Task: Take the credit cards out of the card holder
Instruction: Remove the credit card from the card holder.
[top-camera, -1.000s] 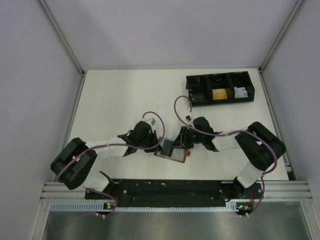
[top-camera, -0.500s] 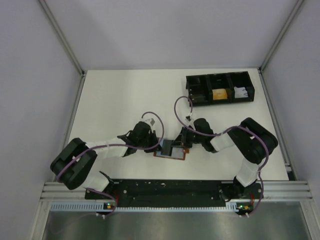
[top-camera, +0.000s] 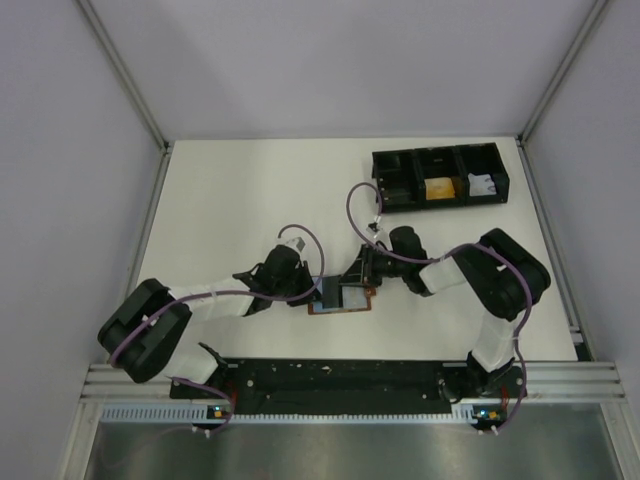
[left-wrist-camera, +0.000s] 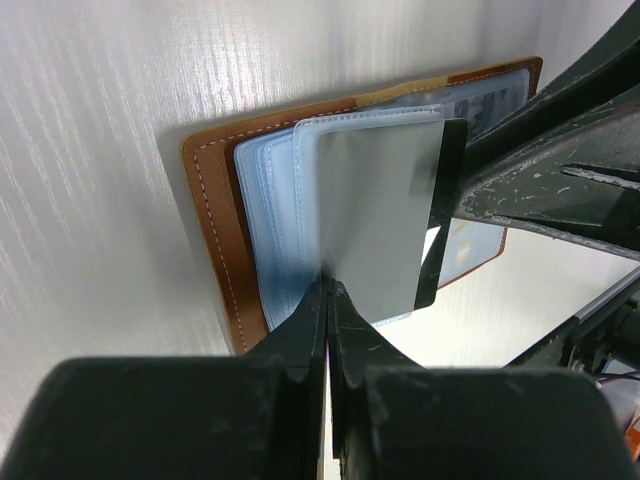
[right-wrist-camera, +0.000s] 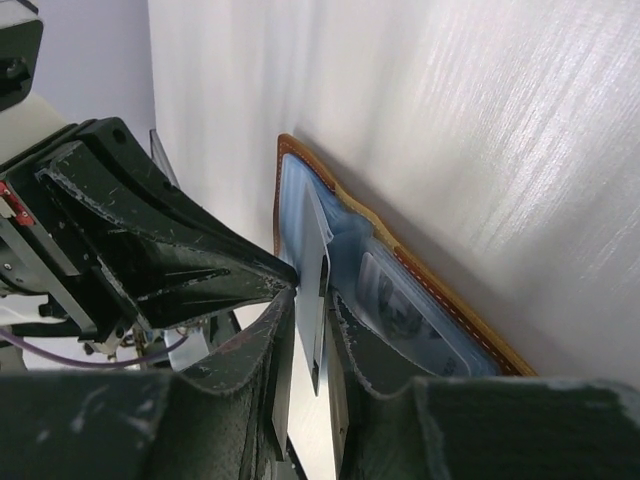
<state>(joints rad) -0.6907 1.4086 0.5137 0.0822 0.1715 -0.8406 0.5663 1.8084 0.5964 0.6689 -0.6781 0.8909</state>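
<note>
1. The card holder (top-camera: 338, 309) lay open on the table (top-camera: 240, 200), close to the near edge and about midway along it, its brown cover flat on the surface and its clear pockets facing up.
2. One clear sleeve (left-wrist-camera: 305, 200) stood raised off the stack of pockets, with a grey card (left-wrist-camera: 375, 215) in it. The card's dark-striped edge stuck out past the sleeve's open side.
3. The left gripper (left-wrist-camera: 327, 292) came at the holder from the table's left side. Its jaws were closed tight and pinched the edge of the raised sleeve.
4. The right gripper (right-wrist-camera: 312, 302) came from the table's right side, so the two grippers faced each other over the holder, tips near one another.
5. The right fingers (right-wrist-camera: 345, 340) stood on either side of the card's protruding edge, with only a narrow gap between them. From the wrist view I could not tell whether the pads pressed on the card or only bracketed it.
6. A black tray (top-camera: 440, 204) with three compartments sat near the far right corner of the table, well apart from the holder.
7. The tray's middle compartment held something yellow and its right compartment something white. Both were too small to make out.
</note>
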